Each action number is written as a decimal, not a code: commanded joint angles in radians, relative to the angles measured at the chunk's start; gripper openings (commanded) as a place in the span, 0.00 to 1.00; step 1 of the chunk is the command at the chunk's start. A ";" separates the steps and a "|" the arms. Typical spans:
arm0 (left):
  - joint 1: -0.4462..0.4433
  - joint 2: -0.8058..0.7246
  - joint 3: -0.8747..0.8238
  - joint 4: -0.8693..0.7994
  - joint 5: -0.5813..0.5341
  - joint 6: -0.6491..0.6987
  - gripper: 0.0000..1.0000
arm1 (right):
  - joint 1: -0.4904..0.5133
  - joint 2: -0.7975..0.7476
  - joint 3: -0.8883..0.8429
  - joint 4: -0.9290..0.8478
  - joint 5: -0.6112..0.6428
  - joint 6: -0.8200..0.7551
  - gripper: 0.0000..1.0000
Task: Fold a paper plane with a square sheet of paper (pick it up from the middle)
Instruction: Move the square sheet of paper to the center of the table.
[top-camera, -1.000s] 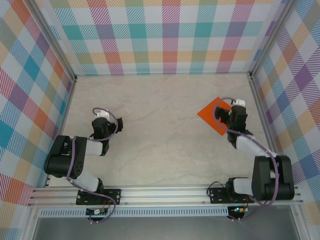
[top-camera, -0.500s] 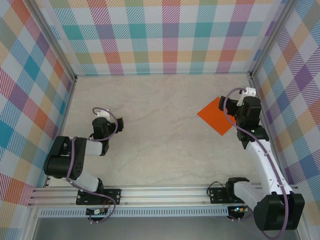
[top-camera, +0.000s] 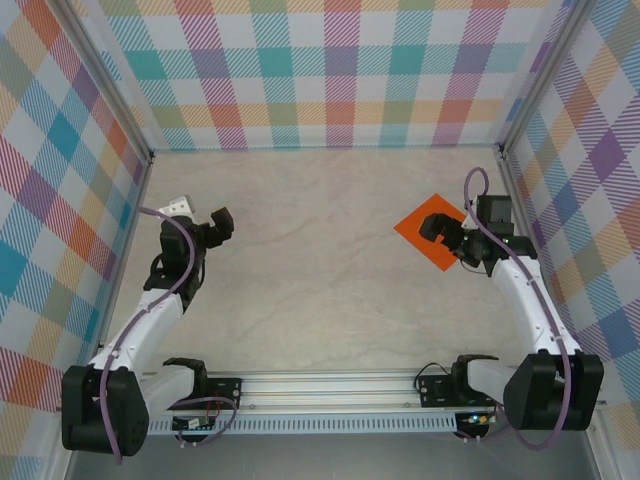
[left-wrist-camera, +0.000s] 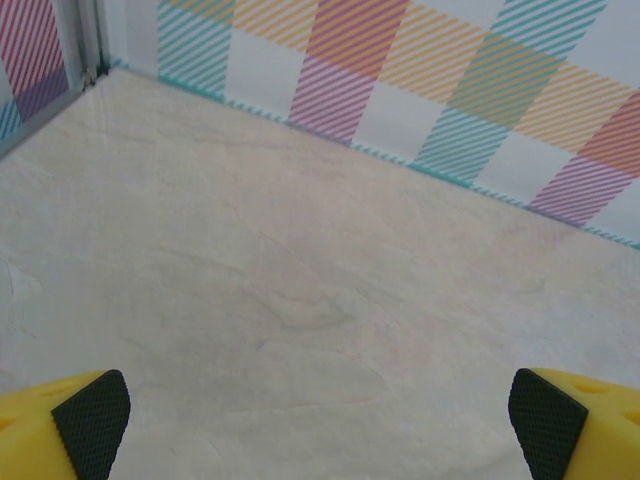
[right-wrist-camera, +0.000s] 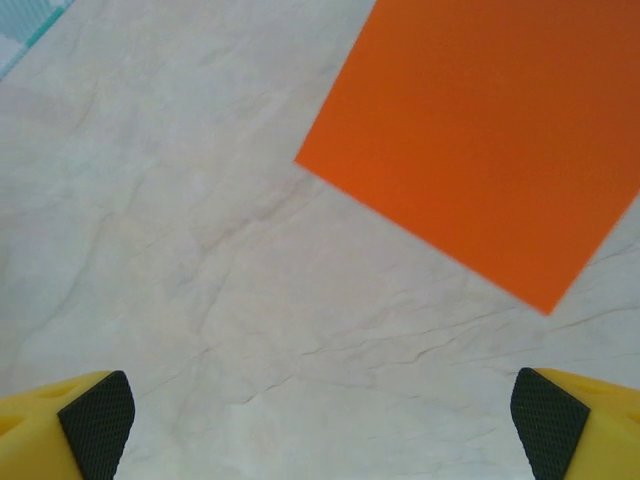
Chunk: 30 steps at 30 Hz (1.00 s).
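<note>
Orange square sheet of paper (top-camera: 418, 230) (flat) on table (top-camera: 320, 270)

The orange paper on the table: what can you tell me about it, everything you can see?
The square sheet of paper is bright orange, plain and unmarked, thin and matte. It lies flat and unfolded on the pale table, turned like a diamond, near the right checked wall. Only the table seems to touch it: the right gripper hangs above it, jaws open, holding nothing.
</note>
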 joint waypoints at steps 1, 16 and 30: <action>0.014 -0.022 0.084 -0.235 0.033 -0.072 1.00 | 0.001 0.042 0.136 -0.067 -0.244 0.076 1.00; 0.014 0.084 0.308 -0.419 0.087 -0.221 1.00 | -0.050 0.229 0.593 -0.404 -0.338 -0.171 1.00; 0.027 0.148 0.421 -0.580 0.183 -0.213 1.00 | -0.138 0.127 0.070 0.075 -0.116 0.122 1.00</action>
